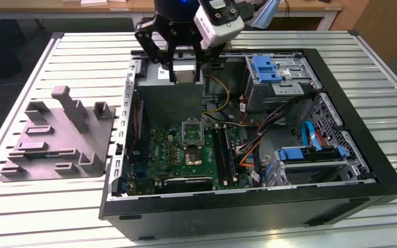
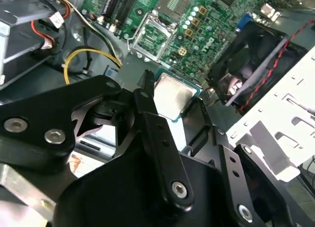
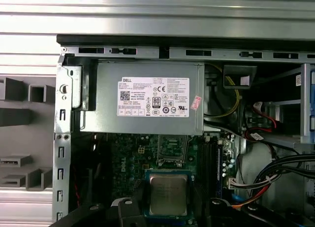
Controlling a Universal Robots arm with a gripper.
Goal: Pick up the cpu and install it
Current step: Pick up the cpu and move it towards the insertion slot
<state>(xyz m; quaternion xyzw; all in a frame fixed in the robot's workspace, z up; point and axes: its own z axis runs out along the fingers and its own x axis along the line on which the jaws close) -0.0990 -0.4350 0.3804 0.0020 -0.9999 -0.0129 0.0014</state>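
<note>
You have the gripper (image 1: 184, 73) clamped on the cpu (image 3: 168, 195), which is pinched by its edges between the fingertips with its metal top facing the wrist. Below and ahead of the tool sits the open socket (image 3: 172, 148). The chip seems well clear of it, though the gap is hard to judge.

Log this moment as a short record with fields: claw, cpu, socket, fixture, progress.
claw: shut on the cpu, above the open computer case
cpu: held by its edges, metal top showing in both wrist views
socket: frame open, no chip seated, on the green motherboard beside the power supply box
fixture: outside the case, on the exterior view's left
progress: cpu picked up, not yet installed
</note>
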